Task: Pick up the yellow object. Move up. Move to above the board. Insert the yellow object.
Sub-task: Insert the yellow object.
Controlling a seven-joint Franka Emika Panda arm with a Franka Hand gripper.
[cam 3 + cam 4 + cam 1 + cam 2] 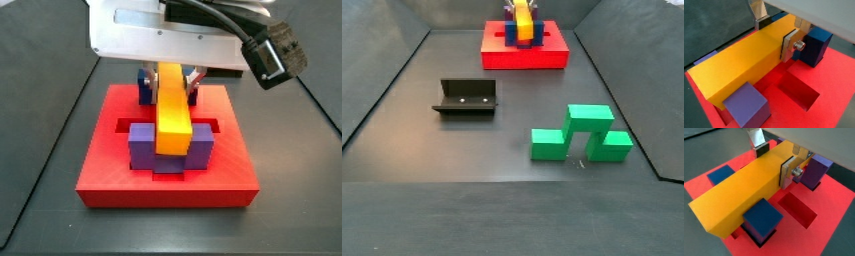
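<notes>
Looking from the near edge of the counter [422, 140] in a side view, you meet the green cubes [583, 135] first, at lower right of the frame, then the fixture [466, 97] left of centre, well apart from them. At the far end, top centre, sits the board [525, 55] with the yellow object [520, 22] lying lengthwise over it.

In the closer side view you see the yellow object [173, 105] lying lengthwise between the purple posts [142, 143] in front and the blue posts [143, 80] behind, over the board [167, 180].

In both wrist views your claw [777, 34] is clamped on the yellow object [741, 62]; a silver finger [789, 172] presses flat against its side. The bar's lower edge sits between the posts, with an empty recessed slot [796, 210] in the red slab just beside it.
</notes>
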